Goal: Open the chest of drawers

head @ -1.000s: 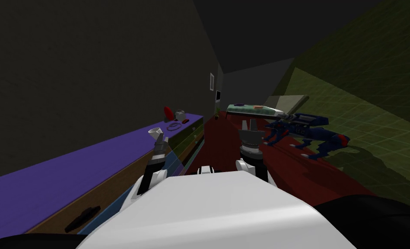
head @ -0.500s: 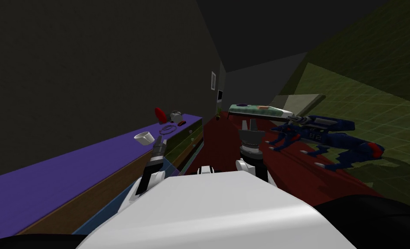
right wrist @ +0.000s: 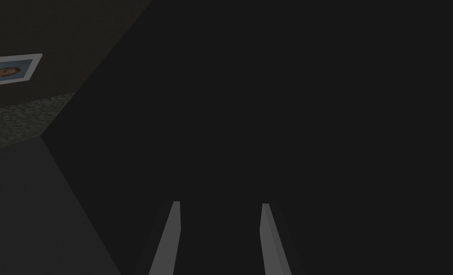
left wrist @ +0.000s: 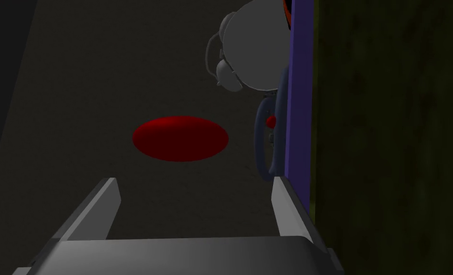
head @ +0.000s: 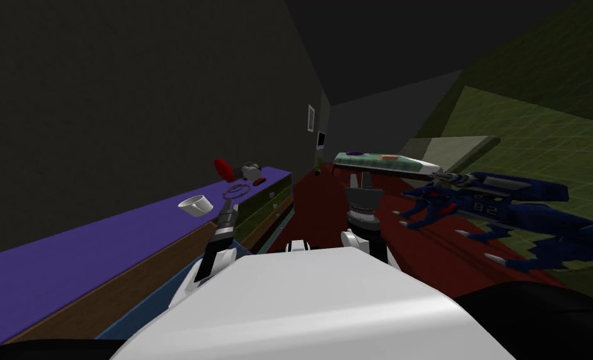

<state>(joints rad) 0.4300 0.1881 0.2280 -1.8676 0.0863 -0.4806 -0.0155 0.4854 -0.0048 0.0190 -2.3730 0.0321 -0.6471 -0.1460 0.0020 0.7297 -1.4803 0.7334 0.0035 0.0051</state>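
Observation:
The chest of drawers [head: 101, 256] runs along the wall on my left, with a purple top and brown, green and blue drawer fronts. My left gripper [head: 229, 203] hovers at the top's front edge, just past a white cup [head: 194, 205]. In the left wrist view this gripper [left wrist: 196, 195] is open with nothing between its fingers [left wrist: 108, 198]; the purple top edge [left wrist: 299, 95] and a green drawer front [left wrist: 392, 143] lie close beside one finger. My right gripper [head: 362, 181] is held out ahead over the red floor, open and empty [right wrist: 218, 229].
On the chest's top beyond the left gripper lie a thin ring [head: 237, 189], a grey round object [head: 250, 169] and a red oval thing [head: 224, 167]. A blue dog-like figure [head: 501, 215] sprawls on the floor at the right. A low table [head: 382, 162] stands ahead.
I have moved forward along the chest: the cup and a dark drawer handle slid back and left in view, and the blue figure looms larger at the right. My right arm keeps its pose; the left gripper has lowered slightly.

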